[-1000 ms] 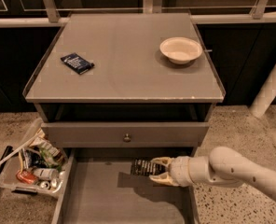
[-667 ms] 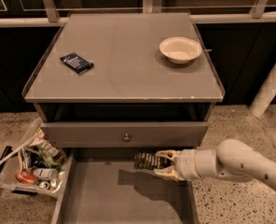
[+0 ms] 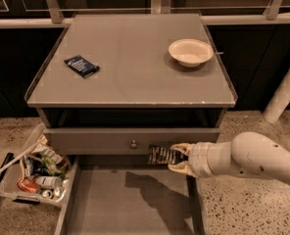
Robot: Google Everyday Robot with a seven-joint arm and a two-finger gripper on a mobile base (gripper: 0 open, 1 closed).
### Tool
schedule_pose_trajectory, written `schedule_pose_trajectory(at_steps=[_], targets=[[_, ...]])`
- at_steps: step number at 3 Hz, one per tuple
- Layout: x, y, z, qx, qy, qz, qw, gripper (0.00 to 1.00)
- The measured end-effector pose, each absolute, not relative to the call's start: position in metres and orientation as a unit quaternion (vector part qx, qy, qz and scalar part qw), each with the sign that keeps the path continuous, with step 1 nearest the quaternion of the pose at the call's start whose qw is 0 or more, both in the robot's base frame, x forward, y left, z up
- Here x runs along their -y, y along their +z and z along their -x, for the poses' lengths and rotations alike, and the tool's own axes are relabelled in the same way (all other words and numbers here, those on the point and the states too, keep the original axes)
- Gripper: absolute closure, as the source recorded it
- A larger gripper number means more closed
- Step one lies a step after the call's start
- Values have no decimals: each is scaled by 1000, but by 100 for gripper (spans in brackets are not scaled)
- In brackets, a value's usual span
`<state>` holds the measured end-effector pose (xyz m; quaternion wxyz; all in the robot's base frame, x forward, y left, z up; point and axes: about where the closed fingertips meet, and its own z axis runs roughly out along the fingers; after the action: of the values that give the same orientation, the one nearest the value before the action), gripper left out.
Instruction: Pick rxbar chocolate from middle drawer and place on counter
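Observation:
My gripper (image 3: 177,156) comes in from the right on a white arm and is shut on the rxbar chocolate (image 3: 160,154), a black wrapper with pale lettering. It holds the bar in the air above the open middle drawer (image 3: 120,204), level with the grey drawer front (image 3: 96,141) and its round knob. The bar's shadow falls on the drawer's bare grey floor. The counter (image 3: 130,62) lies above and behind, a flat grey top with a raised rim.
A dark blue packet (image 3: 81,65) lies at the counter's left. A white bowl (image 3: 190,52) stands at its right. A clear bin of clutter (image 3: 32,168) sits on the floor left of the drawer. A white post (image 3: 284,94) stands at the right.
My gripper has risen with the bar, from low over the drawer floor to the height of the drawer front above it.

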<state>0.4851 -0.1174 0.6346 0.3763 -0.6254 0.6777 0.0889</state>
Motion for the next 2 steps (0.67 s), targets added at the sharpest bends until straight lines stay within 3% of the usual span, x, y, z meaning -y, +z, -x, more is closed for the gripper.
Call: schedule_pose_trajectory(at_steps=[2], targets=[[110,676,-458,-652,90,645,389,100]])
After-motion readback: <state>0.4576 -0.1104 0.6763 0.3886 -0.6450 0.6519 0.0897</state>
